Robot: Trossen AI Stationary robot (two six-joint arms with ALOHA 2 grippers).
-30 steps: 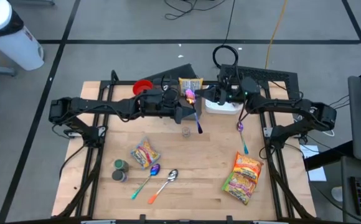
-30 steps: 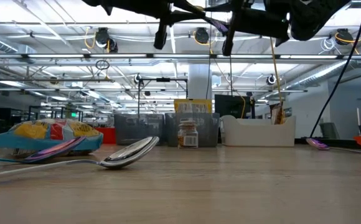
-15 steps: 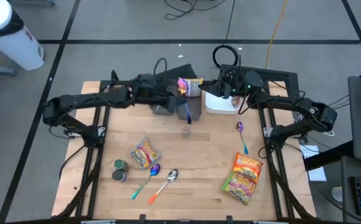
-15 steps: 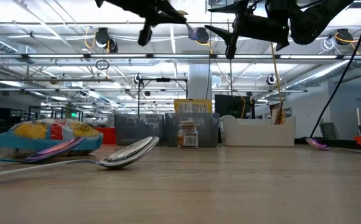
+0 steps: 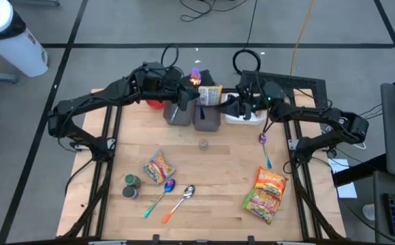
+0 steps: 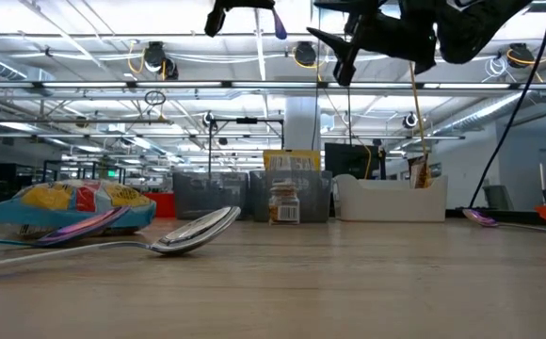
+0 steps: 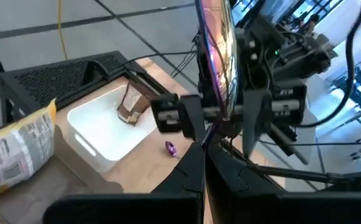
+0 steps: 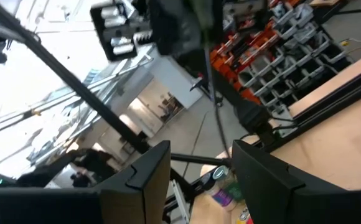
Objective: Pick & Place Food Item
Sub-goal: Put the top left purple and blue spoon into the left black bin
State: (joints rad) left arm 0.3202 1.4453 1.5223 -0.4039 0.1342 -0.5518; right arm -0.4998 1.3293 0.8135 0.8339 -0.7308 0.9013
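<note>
My left gripper [image 5: 187,88] hangs high over the grey bins [image 5: 192,114] at the table's far side, shut on an iridescent spoon [image 7: 216,43]. My right gripper [image 5: 230,103] hovers open just to its right, above the white bin [image 5: 246,117], with nothing between its fingers [image 8: 143,180]. One food packet, yellow [image 5: 209,94], stands in a grey bin. A snack bag [image 5: 159,167] lies flat on the table's near left, and a noodle bag [image 5: 267,194] lies flat on its near right. My left gripper pinches the spoon's thin handle [image 7: 206,134] between its two fingers. The spoon's bowl [image 7: 218,37] stands up above the fingers, and the blue handle end [image 6: 279,25] pokes out below. The spoon is lifted clear of everything.
A small jar [image 5: 203,144] stands mid-table. Two cans [image 5: 131,185] and two spoons [image 5: 172,196] lie at the near left, and another spoon [image 5: 263,146] lies on the right. A brown item sits in the white bin [image 7: 131,106]. A red bowl [image 5: 155,95] is behind the left arm.
My left gripper has risen and drawn back toward the table's far left, carrying the spoon away from my right gripper. The spoon has tilted further bowl-up from a slant in the air. My right gripper has opened and stayed where it was.
</note>
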